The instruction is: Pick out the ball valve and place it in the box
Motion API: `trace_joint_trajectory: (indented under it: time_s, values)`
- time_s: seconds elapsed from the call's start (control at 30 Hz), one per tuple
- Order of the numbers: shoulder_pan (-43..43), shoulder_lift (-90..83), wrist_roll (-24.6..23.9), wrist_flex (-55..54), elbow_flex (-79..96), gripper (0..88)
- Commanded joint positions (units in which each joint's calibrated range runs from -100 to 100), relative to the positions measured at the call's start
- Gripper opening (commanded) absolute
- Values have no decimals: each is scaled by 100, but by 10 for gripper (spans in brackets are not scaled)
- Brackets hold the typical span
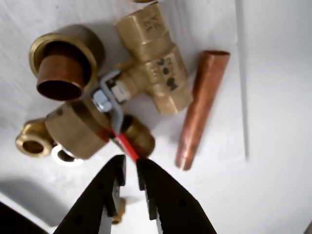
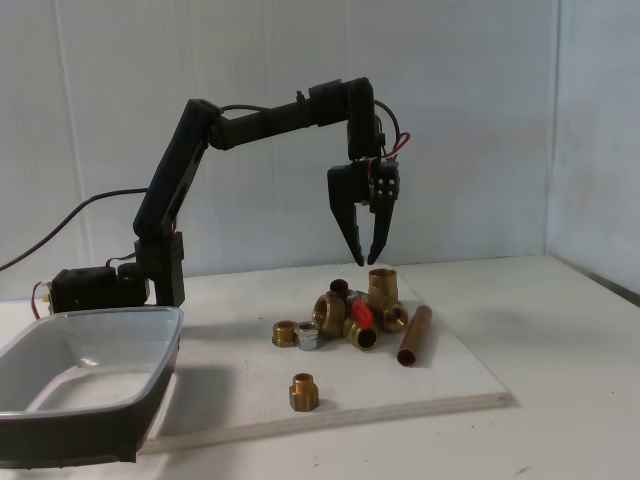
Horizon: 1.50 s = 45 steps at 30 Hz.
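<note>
Near: box [image 2: 90,350] at left edge of fixed view, well apart from fittings. Mid: ball valve [image 1: 151,63] amid brass fittings on white board [image 2: 460,385], copper pipe piece [image 1: 200,107] beside. Above: gripper [image 2: 364,262] hovering, fingers slightly parted, holding nothing.

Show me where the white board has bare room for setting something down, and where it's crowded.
In the fixed view the white board is bare along its front edge right of the lone brass fitting, and right of the copper pipe. It's crowded mid-board: the ball valve and fittings sit bunched together below the gripper.
</note>
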Motion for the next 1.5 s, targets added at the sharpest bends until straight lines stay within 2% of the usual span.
trace_joint_trajectory:
  time_s: [0.0, 0.13, 0.27, 0.33, 0.47, 0.57, 0.8, 1.13, 1.47]
  values:
    - [30, -133, 28, 77, -280, 7]
    - [30, -125, 49, 77, -253, 10]
    - [45, -133, 432, 77, -226, 18]
    - [178, -108, 696, 77, -208, 64]
    - [451, -99, 980, 77, -154, 222]
    - [636, -82, 1105, 77, -145, 275]
    - [672, -91, 1353, 77, 667, 243]
    - [495, -82, 1312, 60, 1326, 227]
    - [458, 358, 1317, -233, 1209, 227]
